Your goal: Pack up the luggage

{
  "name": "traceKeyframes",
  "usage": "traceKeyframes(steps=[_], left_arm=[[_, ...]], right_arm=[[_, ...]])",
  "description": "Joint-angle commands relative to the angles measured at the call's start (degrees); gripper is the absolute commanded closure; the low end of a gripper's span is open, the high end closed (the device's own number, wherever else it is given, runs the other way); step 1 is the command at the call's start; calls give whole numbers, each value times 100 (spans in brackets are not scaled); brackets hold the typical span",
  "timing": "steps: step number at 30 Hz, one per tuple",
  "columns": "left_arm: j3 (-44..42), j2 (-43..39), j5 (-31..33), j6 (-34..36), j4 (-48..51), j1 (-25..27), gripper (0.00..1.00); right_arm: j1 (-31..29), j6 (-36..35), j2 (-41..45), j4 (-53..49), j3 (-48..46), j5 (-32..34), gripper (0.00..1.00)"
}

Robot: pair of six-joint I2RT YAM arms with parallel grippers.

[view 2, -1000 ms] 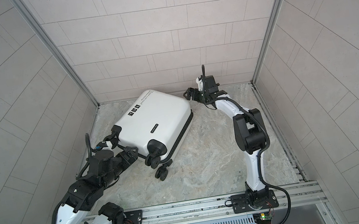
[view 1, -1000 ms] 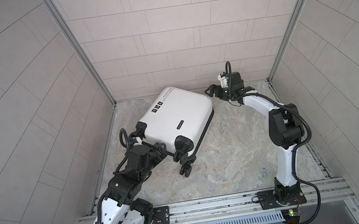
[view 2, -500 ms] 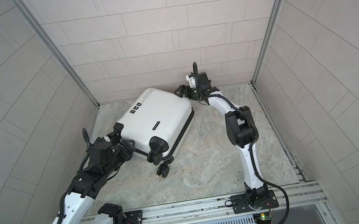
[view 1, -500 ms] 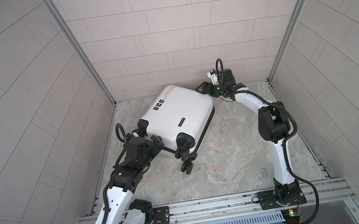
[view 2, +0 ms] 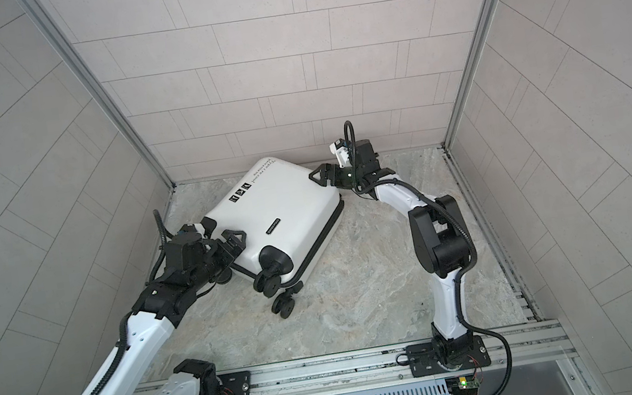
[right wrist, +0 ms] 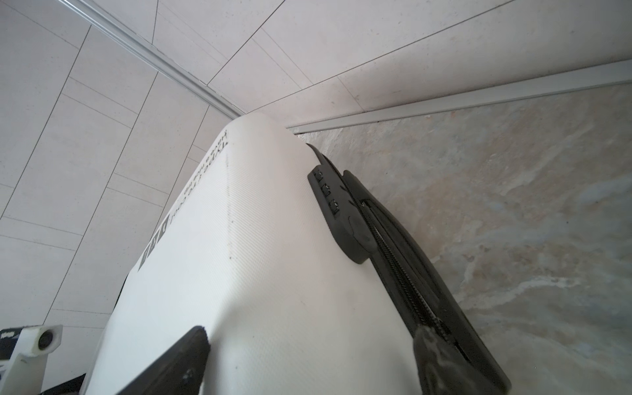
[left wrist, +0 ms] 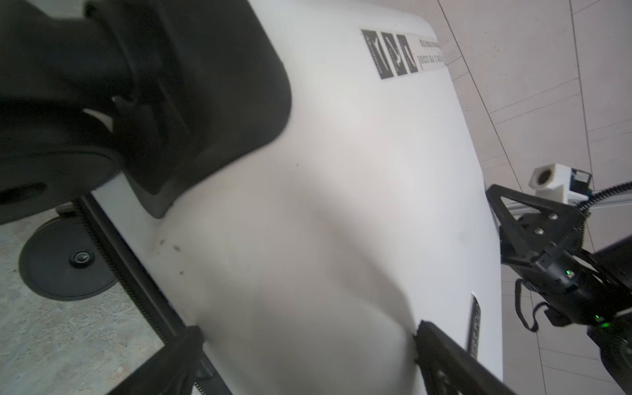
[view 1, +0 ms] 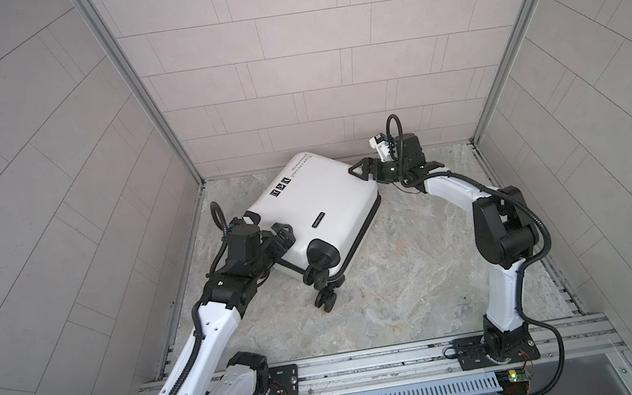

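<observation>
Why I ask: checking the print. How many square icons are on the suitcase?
3, in one row on top of the suitcase, beside the text, about midway along one side: outer icon, middle icon, icon nearest the text. The underside is hidden.

On the luggage (view 1: 319, 202), small print (view 1: 300, 166), probably a slogan, illegibly tiny

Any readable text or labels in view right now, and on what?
"Type me cool", probably: on the luggage shell, by three square icons.
Smaller line beside it: too small to read.
Black badge on the shell: unreadable.
Lock dials: blurred.
</observation>
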State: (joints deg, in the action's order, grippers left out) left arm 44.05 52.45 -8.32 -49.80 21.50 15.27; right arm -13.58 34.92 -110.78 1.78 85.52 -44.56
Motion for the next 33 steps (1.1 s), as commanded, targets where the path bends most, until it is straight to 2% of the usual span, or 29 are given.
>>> traceKeyframes(steps=[1,7,12,17,23,29,33], left_arm=[[249,66,-217,227,-129,-72,0],[415,345,-539,514,34,-126,0],[687,815,-760,797,171,-138,0],[1097,1462,-926,1229,106,-138,1],[1865,2518,-1480,1512,-142,-137,2],[2699,3666,-2283,1475,-554,-128,6],[3181,3969,-2380,1466,-505,-127,9]], right_arm=[[-171,-32,369,-240,-524,-160,5],[-349,-37,1305,-99,-1526,25,5],[-586,-195,2283,-267,-2483,512,5],[-745,-188,3341,-436,-3476,1068,5],[-845,-178,4557,-1040,-4344,1667,3],[-856,-274,5322,-2084,-4504,2208,1],[-826,-485,5635,-2923,-4243,2901,0]])
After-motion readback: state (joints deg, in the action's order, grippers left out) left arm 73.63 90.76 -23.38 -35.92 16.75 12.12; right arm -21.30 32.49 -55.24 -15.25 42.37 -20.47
